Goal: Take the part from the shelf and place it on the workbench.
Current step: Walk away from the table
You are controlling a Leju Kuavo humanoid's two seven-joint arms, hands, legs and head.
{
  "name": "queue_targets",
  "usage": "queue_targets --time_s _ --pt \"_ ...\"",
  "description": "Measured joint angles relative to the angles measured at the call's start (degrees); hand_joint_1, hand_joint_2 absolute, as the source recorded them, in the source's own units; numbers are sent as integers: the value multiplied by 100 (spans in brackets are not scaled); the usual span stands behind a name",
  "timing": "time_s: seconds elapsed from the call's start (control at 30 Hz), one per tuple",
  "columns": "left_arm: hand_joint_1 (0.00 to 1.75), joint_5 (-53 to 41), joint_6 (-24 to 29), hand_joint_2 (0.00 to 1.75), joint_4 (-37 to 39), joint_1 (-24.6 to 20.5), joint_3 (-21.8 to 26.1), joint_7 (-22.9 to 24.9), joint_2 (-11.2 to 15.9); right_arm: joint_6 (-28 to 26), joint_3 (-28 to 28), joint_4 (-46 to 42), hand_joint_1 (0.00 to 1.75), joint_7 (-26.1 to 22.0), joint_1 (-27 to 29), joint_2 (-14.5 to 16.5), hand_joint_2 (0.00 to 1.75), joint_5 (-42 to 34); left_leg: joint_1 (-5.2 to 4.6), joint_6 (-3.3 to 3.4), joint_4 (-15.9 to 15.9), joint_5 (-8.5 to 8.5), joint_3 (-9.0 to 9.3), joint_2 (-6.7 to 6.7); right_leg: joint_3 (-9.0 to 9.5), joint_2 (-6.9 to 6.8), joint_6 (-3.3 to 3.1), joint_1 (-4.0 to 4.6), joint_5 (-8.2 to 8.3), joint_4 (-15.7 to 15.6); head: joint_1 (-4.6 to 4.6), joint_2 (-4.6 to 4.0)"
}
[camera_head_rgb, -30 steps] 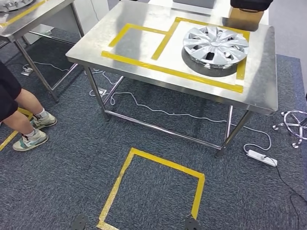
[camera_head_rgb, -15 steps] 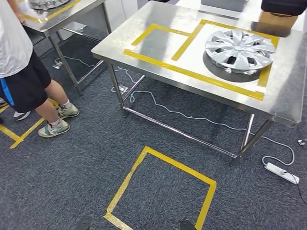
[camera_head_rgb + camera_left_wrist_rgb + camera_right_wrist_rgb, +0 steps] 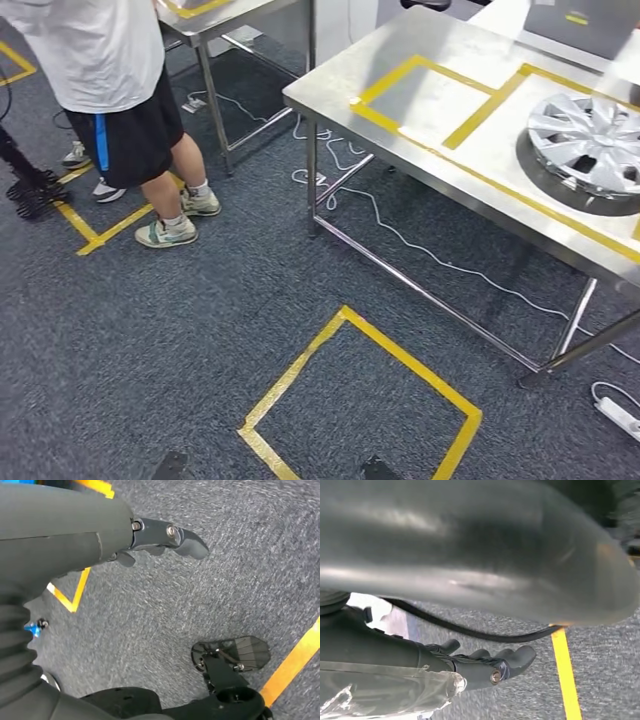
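At the far left of my head camera I see a person in a white shirt and black shorts (image 3: 113, 90), standing on the dark grey carpet (image 3: 151, 330) with pale sneakers beside a strip of yellow floor tape. Just behind that person is the corner of a second steel table (image 3: 219, 20) with yellow tape on its top. Near me, in the middle of the floor, lies a yellow tape square (image 3: 362, 400) on the carpet.

To the right stands the stainless steel workbench (image 3: 423, 140), its top marked with yellow tape rectangles. The silver plastic hubcap (image 3: 589, 140), the part I am after, lies flat on the workbench's right side, inside the larger taped area, touching the tabletop and cut off by the picture's edge. White cables run along the floor under the workbench, and a white power strip (image 3: 620, 415) lies on the carpet at the near right.

My left hand (image 3: 166, 537) hangs over the carpet in its wrist camera; its fingers are extended and apart with nothing in them. My right hand (image 3: 486, 665) likewise hangs above the carpet near a yellow tape line, fingers stretched out and holding nothing. Something blurred and grey covers much of that wrist picture, and I cannot tell what it is.
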Motion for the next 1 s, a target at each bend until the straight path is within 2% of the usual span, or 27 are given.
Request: queue_targets --time_s 0.03,0.07,0.1,0.13,0.2,0.27,0.3,0.33,0.37,0.43,0.47,0.5,0.53,0.57,0.6,0.63,0.7,0.77,0.83,0.87,0.9,0.93,0.97,1.0 --pt "0 1 -10 0 0 4 13 -3 5 2 6 5 0 4 15 0 0 1 -8 10 0 -1 1 -93 -162 46 -13 9 -56 270 5 0" --pt "0 3 -19 0 0 13 29 -4 9 5 10 10 0 8 27 0 0 1 -16 14 1 0 4 -187 -237 72 -31 18 0 339 10 0" --pt "0 5 -25 0 0 21 46 -4 14 7 17 13 0 12 32 0 0 1 -20 13 2 2 9 -282 -202 104 -53 24 166 177 10 0" --pt "0 9 -32 0 0 26 59 -4 17 9 25 15 0 11 32 0 0 2 -20 9 3 5 16 -372 -74 175 -77 26 395 -159 11 0" --pt "0 29 -50 0 0 22 73 -3 18 12 43 19 0 11 28 0 0 6 -22 -20 15 11 11 -538 232 473 -107 4 732 -890 9 0" --pt "0 79 -79 0 0 29 90 8 20 20 49 23 0 11 24 0 0 20 -6 -86 17 33 -27 -672 371 644 -124 -4 802 -1202 8 0" --pt "0 107 -94 0 0 46 105 24 21 25 51 25 0 14 24 0 0 31 7 -129 9 51 -48 -735 386 603 -138 4 806 -1230 8 0" --pt "0 128 -108 44 0 72 122 48 25 28 52 25 0 16 25 4 0 39 22 -165 0 63 -62 -770 398 534 -172 5 824 -1251 10 0" --pt "0 143 -120 87 0 98 144 76 27 30 52 25 0 17 29 8 0 46 16 -194 31 36 -83 -696 412 464 -207 3 844 -1281 4 0" --pt "0 162 -145 175 0 116 189 139 24 31 54 25 0 15 52 16 0 48 -6 -238 381 -200 -256 -369 445 284 -261 -10 876 -1344 -29 0" --pt "0 163 -158 175 0 112 205 170 14 28 54 25 0 13 71 15 0 44 -14 -261 701 -381 -414 -178 453 190 -273 0 876 -1355 -44 0" --pt "0 160 -171 175 0 107 216 203 1 23 54 25 0 10 95 13 0 36 -3 -285 1054 -544 -591 -77 454 84 -280 4 870 -1357 -52 0" --pt "0 154 -182 175 0 110 220 236 -13 15 53 25 0 10 118 9 0 25 12 -306 1321 -633 -724 -22 455 -19 -281 6 862 -1357 -51 0" --pt "0 145 -191 175 0 123 223 263 -26 5 52 25 0 8 136 5 0 14 31 -325 1435 -627 -779 10 456 -114 -278 5 853 -1357 -51 0" --pt "0 134 -199 175 0 138 225 285 -38 -7 51 25 0 5 146 1 0 5 49 -341 1351 -523 -731 43 460 -198 -269 1 843 -1357 -52 0" --pt "0 126 -207 175 0 150 227 298 -48 -16 51 25 0 3 151 -3 0 0 64 -354 1081 -349 -578 97 470 -274 -253 -6 832 -1357 -53 0" --pt "0 115 -221 175 0 146 228 302 -86 -30 51 25 0 9 155 -20 0 0 58 -355 364 -63 -171 380 503 -409 -193 7 789 -1346 -66 0" --pt "0 115 -234 175 0 124 228 289 -129 -41 51 25 0 24 159 -46 0 7 30 -286 -5 -10 36 558 538 -532 -123 43 739 -1346 -56 0" --pt "0 115 -246 175 0 127 228 279 -146 -59 50 24 0 32 146 -63 0 18 14 -190 -30 -33 46 439 600 -654 -67 46 705 -1367 -33 0" --pt "0 114 -252 175 0 137 229 276 -152 -68 50 24 0 31 135 -67 0 26 17 -155 -36 -33 53 370 624 -624 -35 31 668 -1349 -28 0" --pt "0 114 -255 175 0 143 229 274 -157 -80 50 23 0 30 128 -68 0 33 24 -115 -42 -28 60 300 600 -505 -9 15 587 -1240 -19 0" --pt "0 113 -257 175 0 139 230 272 -166 -90 50 22 0 29 128 -68 0 38 34 -79 -48 -19 68 233 502 -336 12 3 454 -1012 -9 0" --pt "0 113 -257 175 0 133 231 269 -177 -97 50 22 0 28 134 -70 0 41 38 -50 -51 -18 68 164 336 -143 22 -3 280 -664 6 0" --pt "0 113 -258 175 0 124 231 264 -184 -103 51 22 0 28 145 -72 0 42 34 -29 -51 -18 67 88 124 -16 21 -2 101 -248 16 0"
